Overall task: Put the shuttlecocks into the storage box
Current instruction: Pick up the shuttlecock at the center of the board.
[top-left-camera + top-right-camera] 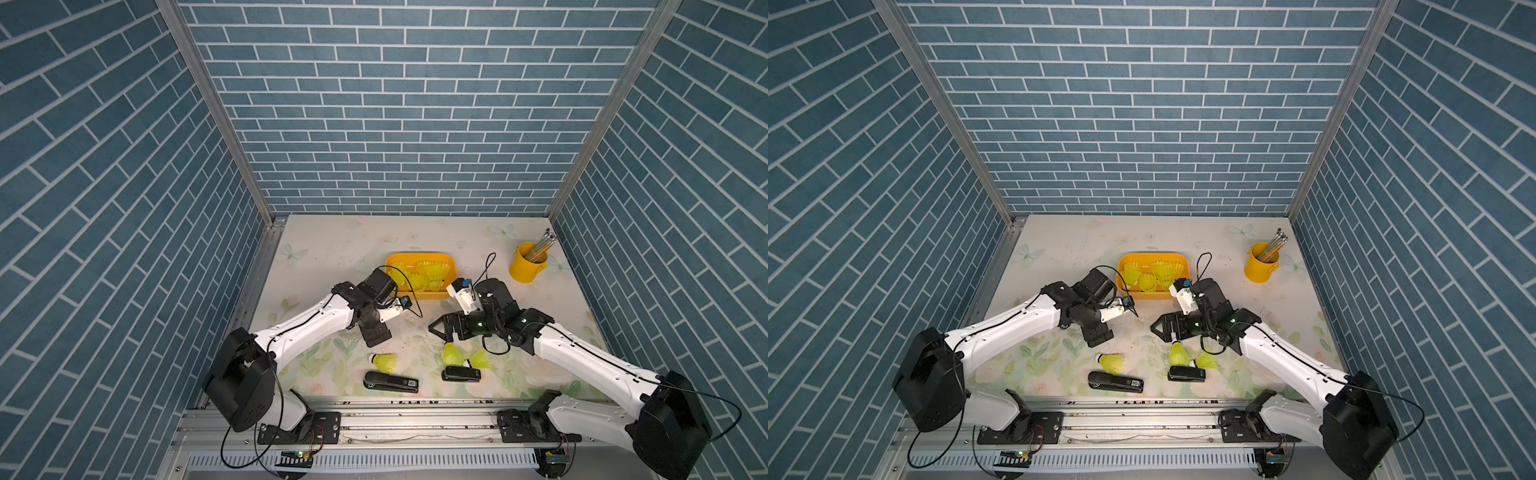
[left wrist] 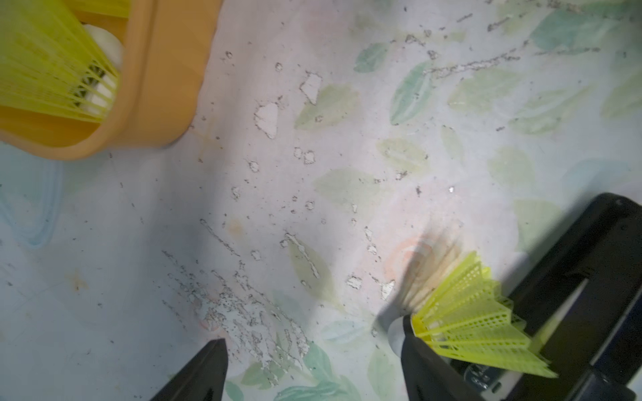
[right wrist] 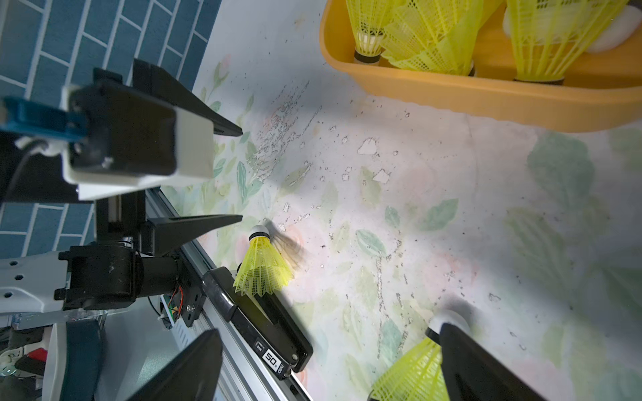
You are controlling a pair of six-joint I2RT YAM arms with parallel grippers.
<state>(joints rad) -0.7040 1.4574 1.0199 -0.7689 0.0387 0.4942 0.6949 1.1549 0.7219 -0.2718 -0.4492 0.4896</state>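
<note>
Tabletop (image 1: 353, 245) floral, scuffed; walls (image 1: 399, 104) blue brick-print; left end effector (image 2: 312, 333), right end effector (image 3: 328, 330) wide, seemingly empty

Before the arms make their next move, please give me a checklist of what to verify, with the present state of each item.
1. The left gripper open and empty: ok.
2. The right gripper open: ok.
3. Task finished: not ok; three shuttlecocks lie on the table, outside the storage box.
4. The lone shuttlecock free of the stapler: not ok; its skirt seems to rest on it.
5. Free room in the box: ok; bare floor shows.
6. Grippers apart from each other: ok.
</note>
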